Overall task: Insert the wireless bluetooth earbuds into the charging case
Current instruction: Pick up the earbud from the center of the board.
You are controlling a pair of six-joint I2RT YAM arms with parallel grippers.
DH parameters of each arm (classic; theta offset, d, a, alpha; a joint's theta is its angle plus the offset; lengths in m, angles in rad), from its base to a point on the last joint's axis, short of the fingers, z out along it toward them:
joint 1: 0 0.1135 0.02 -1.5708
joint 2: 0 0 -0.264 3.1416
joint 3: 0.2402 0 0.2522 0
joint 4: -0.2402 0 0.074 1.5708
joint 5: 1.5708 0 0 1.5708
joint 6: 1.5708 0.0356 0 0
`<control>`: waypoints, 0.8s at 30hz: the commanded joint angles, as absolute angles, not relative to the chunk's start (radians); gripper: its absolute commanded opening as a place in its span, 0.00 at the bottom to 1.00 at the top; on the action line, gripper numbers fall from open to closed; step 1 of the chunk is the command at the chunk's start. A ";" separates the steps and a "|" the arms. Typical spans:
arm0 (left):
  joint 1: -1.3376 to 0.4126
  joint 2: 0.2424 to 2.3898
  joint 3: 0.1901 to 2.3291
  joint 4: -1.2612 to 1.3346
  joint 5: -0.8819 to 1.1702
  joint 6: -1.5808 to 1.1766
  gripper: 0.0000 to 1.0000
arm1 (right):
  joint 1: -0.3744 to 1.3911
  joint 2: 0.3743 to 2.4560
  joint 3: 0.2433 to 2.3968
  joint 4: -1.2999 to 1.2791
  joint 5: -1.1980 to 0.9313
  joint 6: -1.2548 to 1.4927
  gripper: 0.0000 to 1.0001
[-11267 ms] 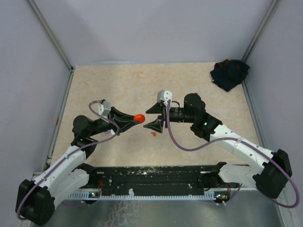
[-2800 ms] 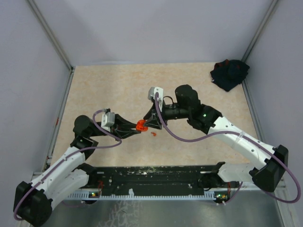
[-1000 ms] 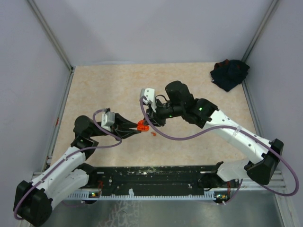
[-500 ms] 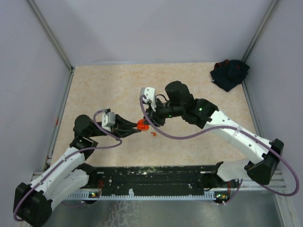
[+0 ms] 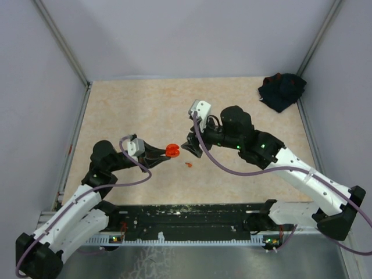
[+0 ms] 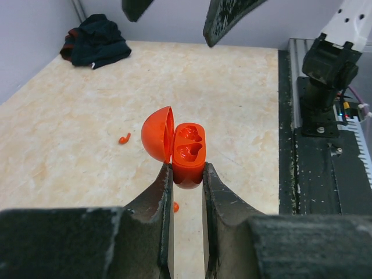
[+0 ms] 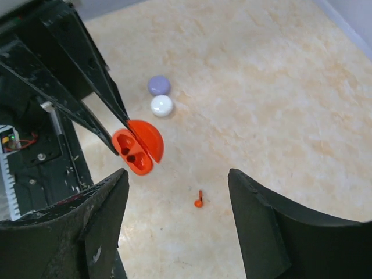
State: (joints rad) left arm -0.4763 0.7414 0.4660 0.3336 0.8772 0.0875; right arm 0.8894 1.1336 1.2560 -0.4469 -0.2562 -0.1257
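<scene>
My left gripper (image 5: 165,152) is shut on the base of an orange charging case (image 5: 171,150) and holds it above the table with its lid hinged open. In the left wrist view the case (image 6: 187,154) sits between my fingertips, both sockets showing. A tiny orange earbud (image 5: 188,164) lies on the table just right of the case. It also shows in the right wrist view (image 7: 199,199). The left wrist view shows one earbud (image 6: 124,138) and a second orange bit (image 6: 175,206) on the table. My right gripper (image 5: 192,148) is open wide and empty beside the case (image 7: 138,150).
A dark crumpled cloth (image 5: 281,90) lies at the far right corner. A lavender round case (image 7: 158,85) and a white round case (image 7: 161,105) lie on the table beneath my left arm. A black rail (image 5: 192,215) runs along the near edge.
My right gripper has pulled back to the right, away from the orange case, and now stands open. My left gripper still holds the case, shifted slightly down.
</scene>
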 commanded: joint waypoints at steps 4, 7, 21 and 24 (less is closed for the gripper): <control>-0.479 0.680 0.502 0.205 0.640 0.124 0.00 | 0.894 1.098 1.111 -0.335 -0.001 -0.009 0.71; -0.479 0.667 0.509 0.180 0.537 0.110 0.00 | 0.894 1.111 1.032 -0.305 0.085 0.039 0.71; -0.477 0.639 0.535 0.063 0.222 0.103 0.00 | 0.906 1.290 0.811 -0.093 0.139 0.183 0.60; -0.476 0.643 0.535 0.061 0.231 0.105 0.00 | 0.918 1.335 0.793 -0.050 0.149 0.201 0.60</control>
